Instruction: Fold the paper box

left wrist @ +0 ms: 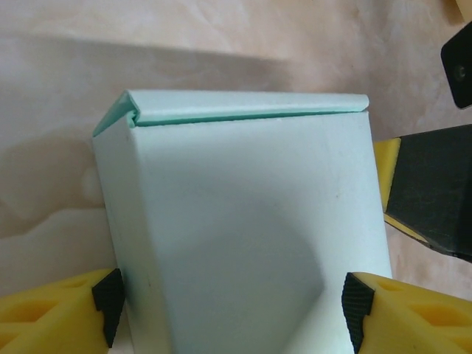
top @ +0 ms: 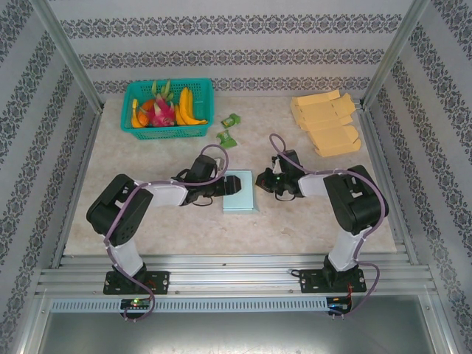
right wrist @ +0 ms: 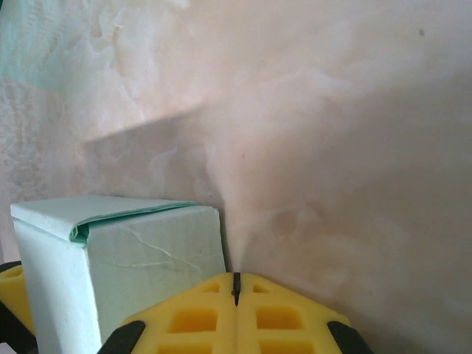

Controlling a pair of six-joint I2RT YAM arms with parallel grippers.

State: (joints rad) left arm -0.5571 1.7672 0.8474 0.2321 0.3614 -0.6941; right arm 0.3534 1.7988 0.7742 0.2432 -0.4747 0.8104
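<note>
One pale green paper box (left wrist: 243, 221) sits in the middle of the desk (top: 147, 221), between the two arms. The left gripper (left wrist: 234, 306) has its jaws spread wide and still opening around the box, so it is not gripping the box. A grip there would keep the light card from sliding or twisting while the top is worked. The top flap is folded over along the far edge, with a thin darker seam under its lip, and one corner is not quite tucked flat.

The right gripper (right wrist: 236, 289) is closed on nothing, fingertips pressed together, just beside the box on its other side. A closed tip makes a firm poker, probably meant for pushing a flap home.

A green basket (top: 200, 131) of fruit, two small green packets (top: 230, 119) and a pile of tan flat boxes (top: 328, 122) lie well apart at the back, out of the way.

No brand, label or writing can be read on the box or anywhere else.
</note>
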